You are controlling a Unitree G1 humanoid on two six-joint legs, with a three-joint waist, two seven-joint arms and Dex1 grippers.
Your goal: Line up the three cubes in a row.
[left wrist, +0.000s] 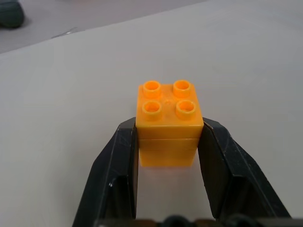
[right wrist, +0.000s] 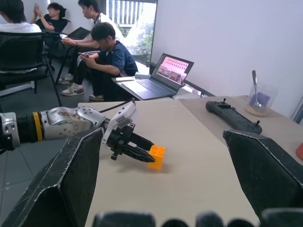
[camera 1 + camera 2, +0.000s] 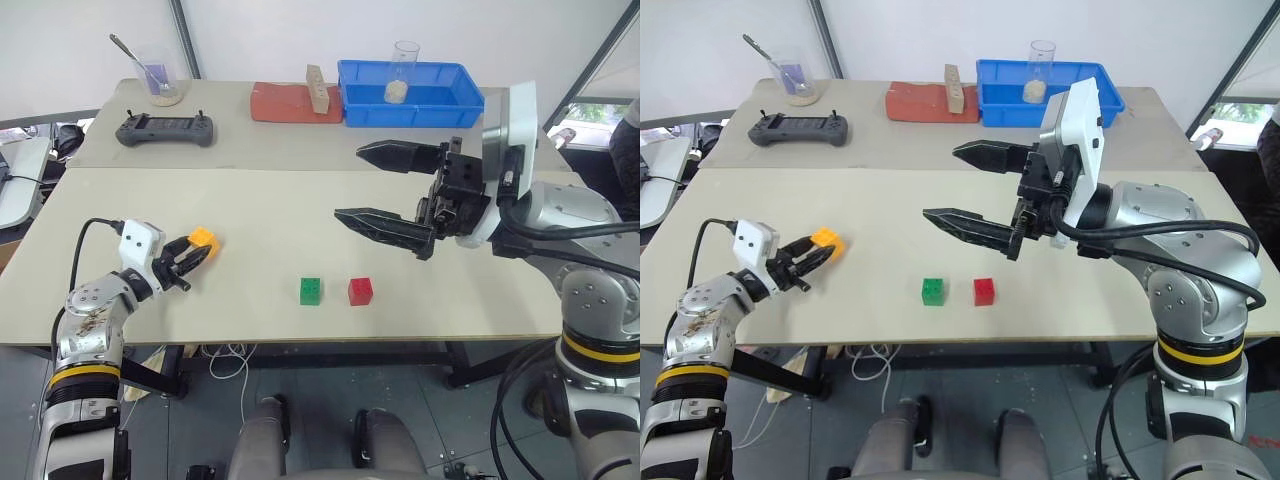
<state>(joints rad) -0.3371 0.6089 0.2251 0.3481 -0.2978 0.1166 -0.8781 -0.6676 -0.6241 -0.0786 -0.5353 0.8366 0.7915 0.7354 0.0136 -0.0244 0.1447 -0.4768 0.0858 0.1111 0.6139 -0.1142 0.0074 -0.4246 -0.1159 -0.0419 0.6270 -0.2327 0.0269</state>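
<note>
Your left end effector (image 3: 190, 258) is clenched on the orange-yellow cube (image 1: 168, 124), low at the worktop (image 3: 300, 210) (contact unclear). Green cube (image 3: 311, 290) and red cube (image 3: 360, 291) sit side by side, well right of it. Right end effector (image 3: 385, 187) hangs released above them.

The orange-yellow cube (image 1: 168, 124) sits upright, four round studs on top, clamped at its sides between the left pincer's (image 3: 190, 255) black fingers, low at the surface (image 3: 300, 215) (contact unclear). Well to its right, the green cube (image 3: 311, 290) and red cube (image 3: 360, 290) rest near each other, apart.
</note>
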